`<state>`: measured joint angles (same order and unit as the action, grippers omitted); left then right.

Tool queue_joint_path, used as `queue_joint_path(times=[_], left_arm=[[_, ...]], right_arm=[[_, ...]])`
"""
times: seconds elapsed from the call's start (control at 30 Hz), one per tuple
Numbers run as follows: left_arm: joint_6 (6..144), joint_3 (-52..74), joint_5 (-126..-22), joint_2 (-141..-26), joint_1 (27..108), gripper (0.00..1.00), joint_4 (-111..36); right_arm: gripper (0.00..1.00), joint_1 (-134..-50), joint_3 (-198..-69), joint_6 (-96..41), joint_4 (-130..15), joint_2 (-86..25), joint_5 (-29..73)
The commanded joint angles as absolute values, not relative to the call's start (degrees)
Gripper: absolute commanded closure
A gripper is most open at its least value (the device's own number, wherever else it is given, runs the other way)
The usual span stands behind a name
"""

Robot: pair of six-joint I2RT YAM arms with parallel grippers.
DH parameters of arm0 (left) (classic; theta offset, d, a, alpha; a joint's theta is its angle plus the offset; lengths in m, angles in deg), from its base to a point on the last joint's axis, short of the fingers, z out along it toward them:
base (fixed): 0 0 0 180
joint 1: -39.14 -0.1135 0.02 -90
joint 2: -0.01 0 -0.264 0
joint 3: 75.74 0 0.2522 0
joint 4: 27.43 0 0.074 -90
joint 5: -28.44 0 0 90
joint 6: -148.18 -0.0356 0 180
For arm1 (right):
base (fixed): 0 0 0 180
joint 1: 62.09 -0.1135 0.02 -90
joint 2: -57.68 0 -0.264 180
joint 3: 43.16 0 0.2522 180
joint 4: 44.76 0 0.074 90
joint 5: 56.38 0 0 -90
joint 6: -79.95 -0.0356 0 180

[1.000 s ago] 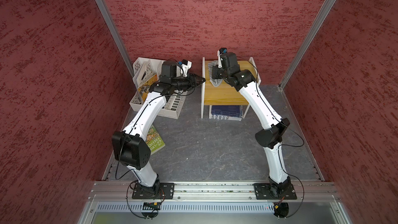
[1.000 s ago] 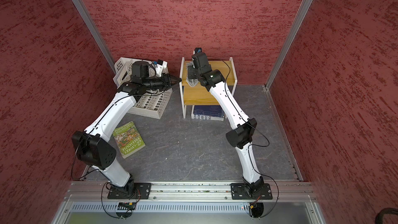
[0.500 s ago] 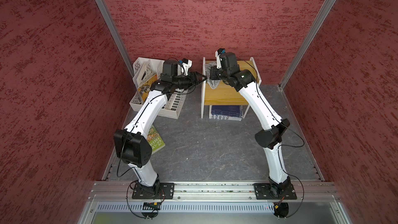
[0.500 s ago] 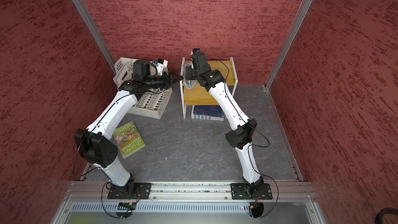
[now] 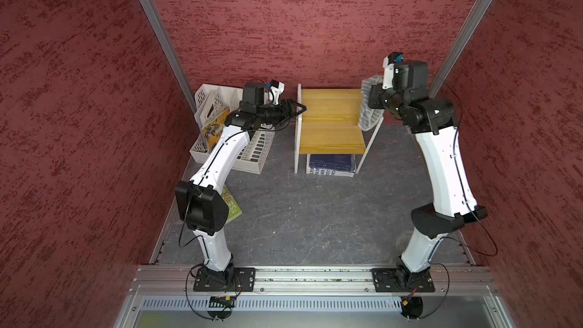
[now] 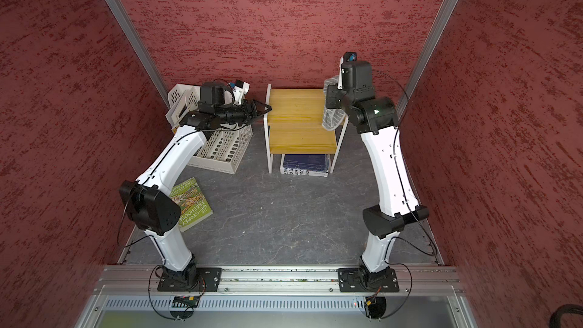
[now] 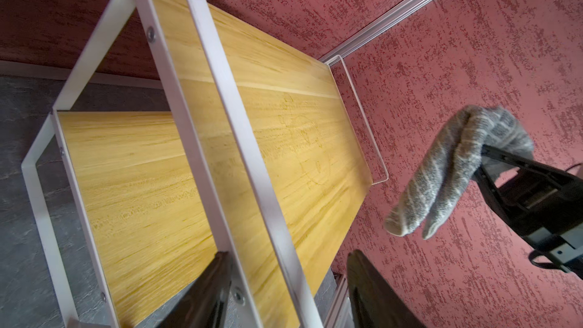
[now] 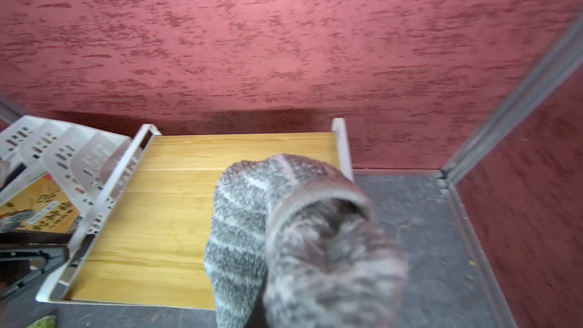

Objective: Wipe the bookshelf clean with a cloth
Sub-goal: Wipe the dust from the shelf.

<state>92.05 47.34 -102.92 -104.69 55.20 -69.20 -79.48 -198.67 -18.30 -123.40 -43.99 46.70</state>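
Observation:
The bookshelf [image 5: 328, 105] stands against the back wall, with two stepped yellow boards between white side panels; both boards lie bare. The grey striped cloth [image 5: 367, 112] hangs in folds at the shelf's right end, above its side panel. My right gripper [image 7: 484, 154] is shut on the cloth's upper fold, as the left wrist view shows; in the right wrist view the cloth [image 8: 284, 231] hides the fingers. My left gripper [image 5: 299, 109] is at the shelf's left side panel [image 7: 220, 89], open. The panel's top rail runs between its fingers [image 7: 205, 295] with a gap on one side.
A white perforated file organizer [image 5: 252, 159] holding a booklet leans left of the shelf, under my left arm. A green-covered book [image 6: 189, 203] lies on the floor by the left elbow. A blue book [image 5: 331, 164] lies under the lower board. Red walls enclose three sides.
My right arm has swung from the top board's left part to the shelf's right end, lifting the cloth off the board. My left gripper has opened wider at the left panel.

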Motion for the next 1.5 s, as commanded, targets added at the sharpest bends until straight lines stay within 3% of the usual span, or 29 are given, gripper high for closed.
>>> queue_joint_path(times=[0.0,0.37,1.03,1.47], left_arm=[[90.87,49.25,-102.96,-105.98,55.90,0.44,-70.68],[89.89,49.45,-102.73,-107.01,56.00,0.50,-72.43],[89.91,49.34,-102.48,-106.91,56.10,0.51,-73.25],[89.94,48.04,-102.11,-105.71,56.20,0.51,-72.92]], right_arm=[[0.97,-76.18,-192.11,-16.61,-127.49,-41.27,51.50],[0.98,-72.41,-182.07,-21.16,-121.99,-41.21,44.43],[0.96,-71.51,-202.46,-18.52,-111.30,-62.39,39.17],[0.94,-71.32,-206.62,-17.50,-103.98,-69.24,38.10]])
